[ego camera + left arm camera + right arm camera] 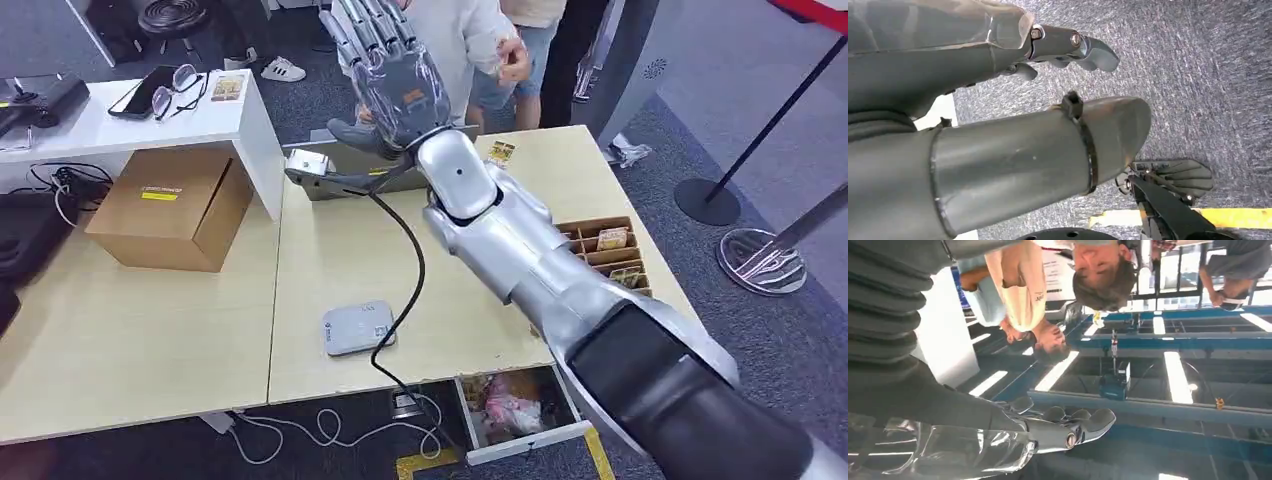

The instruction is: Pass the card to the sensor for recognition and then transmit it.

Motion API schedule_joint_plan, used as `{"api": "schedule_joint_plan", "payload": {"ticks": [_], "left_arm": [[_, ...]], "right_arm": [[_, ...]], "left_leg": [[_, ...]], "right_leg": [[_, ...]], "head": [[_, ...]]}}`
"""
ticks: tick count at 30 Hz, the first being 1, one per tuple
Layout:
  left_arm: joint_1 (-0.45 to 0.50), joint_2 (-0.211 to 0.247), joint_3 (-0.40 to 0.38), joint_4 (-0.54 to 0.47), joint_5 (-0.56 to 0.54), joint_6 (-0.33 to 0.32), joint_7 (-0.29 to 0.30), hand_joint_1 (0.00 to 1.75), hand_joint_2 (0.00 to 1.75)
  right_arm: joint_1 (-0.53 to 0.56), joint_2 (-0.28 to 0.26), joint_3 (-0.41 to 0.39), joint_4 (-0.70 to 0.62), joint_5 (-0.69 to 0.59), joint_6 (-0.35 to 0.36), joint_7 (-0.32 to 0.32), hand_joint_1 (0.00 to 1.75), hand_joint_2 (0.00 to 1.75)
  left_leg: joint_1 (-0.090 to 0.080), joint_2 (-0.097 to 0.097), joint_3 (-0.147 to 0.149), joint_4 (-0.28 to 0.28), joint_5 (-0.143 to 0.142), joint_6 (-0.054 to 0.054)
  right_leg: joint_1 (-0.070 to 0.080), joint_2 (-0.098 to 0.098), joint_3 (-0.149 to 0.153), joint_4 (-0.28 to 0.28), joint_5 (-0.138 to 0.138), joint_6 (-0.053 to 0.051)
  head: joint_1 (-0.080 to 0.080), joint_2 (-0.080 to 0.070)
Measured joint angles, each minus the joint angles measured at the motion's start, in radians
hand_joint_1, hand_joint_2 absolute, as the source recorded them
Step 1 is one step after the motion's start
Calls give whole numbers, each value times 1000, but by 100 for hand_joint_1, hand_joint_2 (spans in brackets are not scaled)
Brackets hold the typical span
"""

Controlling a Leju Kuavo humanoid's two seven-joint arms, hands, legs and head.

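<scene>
silver right hand raised open toward a person, empty

The right arm is reaching from five o'clock up toward twelve o'clock, raised high, its right hand holding nothing, fingers extended and spread apart. The left hand is hanging downward, its fingers lying loosely curled and slightly apart, gripping nothing.

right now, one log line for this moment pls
right hand: raised toward person, open, no card | left hand: hanging over floor, holding nothing | sensor: on table, unused | card: far table edge
</scene>
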Motion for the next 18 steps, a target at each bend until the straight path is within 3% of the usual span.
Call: {"api": "schedule_joint_plan", "payload": {"ticks": [7, 8, 13, 18], "left_arm": [[-1, -9, 0, 0, -2, 37, -21, 0, 0], [-1, -11, -1, 1, -2, 42, -24, 0, 0], [-2, -20, -14, 5, -2, 56, -42, 0, 0], [-1, -24, -36, 8, -2, 63, -65, 0, 0]], "right_arm": [[33, 1, -7, -109, -115, 65, -78, 0, 0], [41, 1, -11, -132, -143, 79, -85, 0, 175], [73, -2, -35, -225, -263, 142, -113, 0, 175], [116, -13, -72, -304, -463, 225, -150, 0, 175]], "left_leg": [[0, 0, 0, 0, 0, 0], [0, 0, 0, 0, 0, 0], [0, 0, 0, 0, 0, 0], [0, 0, 0, 0, 0, 0]], "right_leg": [[0, 0, 0, 0, 0, 0], [0, 0, 0, 0, 0, 0], [0, 0, 0, 0, 0, 0], [0, 0, 0, 0, 0, 0]], "head": [[0, 0], [0, 0], [0, 0], [0, 0]]}}
